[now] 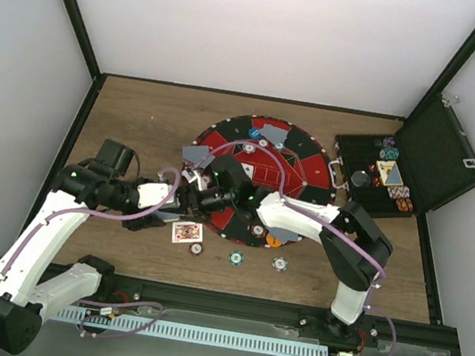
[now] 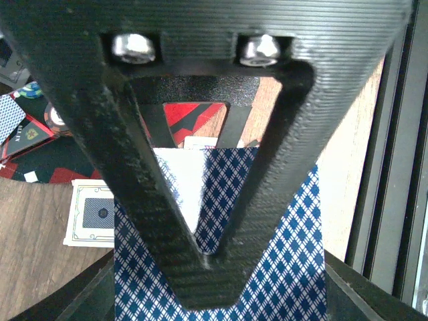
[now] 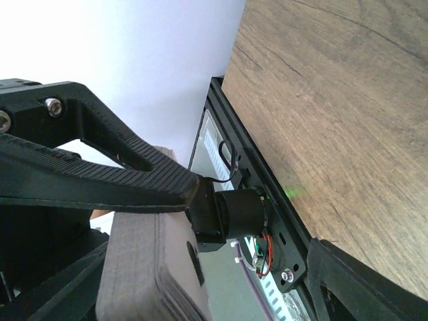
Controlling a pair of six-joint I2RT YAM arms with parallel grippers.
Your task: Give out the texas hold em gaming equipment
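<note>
My left gripper (image 1: 161, 211) and right gripper (image 1: 216, 188) meet over the near-left rim of the round red-and-black mat (image 1: 311, 167). In the left wrist view, my left gripper (image 2: 200, 287) holds a blue diamond-backed deck (image 2: 287, 247). In the right wrist view, my right gripper (image 3: 154, 254) is open at a thick deck of cards (image 3: 134, 267), seen edge-on. Grey-blue cards (image 1: 196, 152) (image 1: 273, 134) lie on the mat. A face-up card (image 1: 187, 232) lies on the wood in front of the mat. Chips (image 1: 196, 248) (image 1: 236, 257) (image 1: 280, 263) lie near it.
The open black case (image 1: 421, 162) stands at the back right with chips and cards inside. An orange chip (image 1: 274, 241) sits at the mat's near edge. The black frame rail (image 1: 227, 301) runs along the near edge, and white walls stand on three sides.
</note>
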